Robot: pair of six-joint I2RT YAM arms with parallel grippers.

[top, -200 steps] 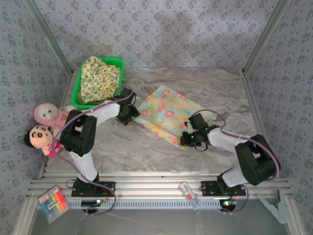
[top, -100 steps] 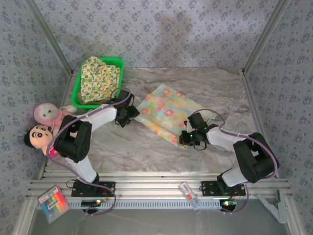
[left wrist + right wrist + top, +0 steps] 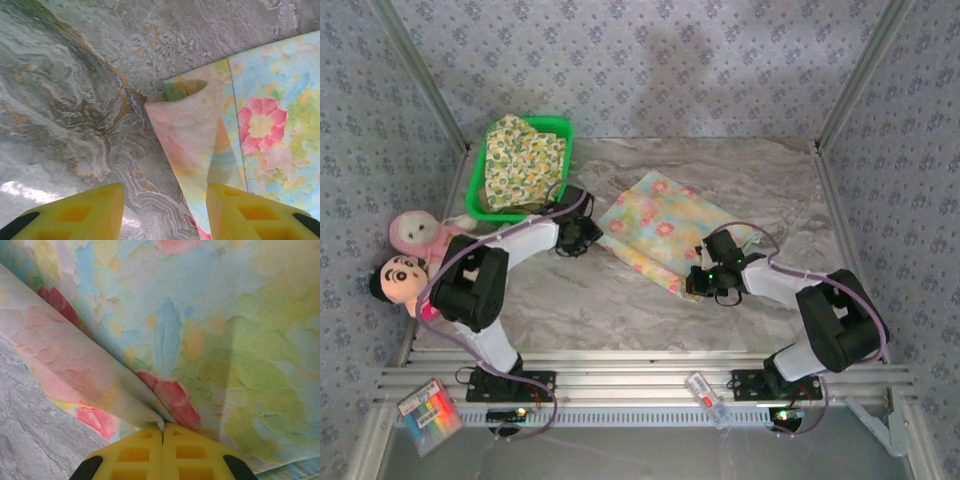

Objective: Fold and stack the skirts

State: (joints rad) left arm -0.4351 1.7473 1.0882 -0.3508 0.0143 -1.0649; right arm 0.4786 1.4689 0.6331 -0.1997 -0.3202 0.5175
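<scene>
A pastel pink-yellow-blue skirt [image 3: 665,222] lies spread on the marble table's middle. My left gripper [image 3: 586,234] is at its left corner, open. In the left wrist view the skirt's [image 3: 260,115] curled corner reaches down between the yellow fingers [image 3: 90,212], close to the right one, with my left gripper [image 3: 165,210] low over the table. My right gripper [image 3: 696,285] is at the skirt's near edge. The right wrist view has my right gripper [image 3: 162,432] shut on a pinched fold of the skirt [image 3: 200,315]. A yellow-green floral skirt [image 3: 523,160] lies in the green basket [image 3: 560,130].
Two plush dolls [image 3: 410,255] lie at the table's left edge beside the left arm. A coloured packet [image 3: 428,412] and a small tag [image 3: 707,398] rest by the front rail. Metal frame posts rise at the back corners.
The left arm's elbow has swung left while its gripper stayed at the skirt's corner, jaws closer together now. The right gripper has crept slightly left, still clamped on the cloth.
</scene>
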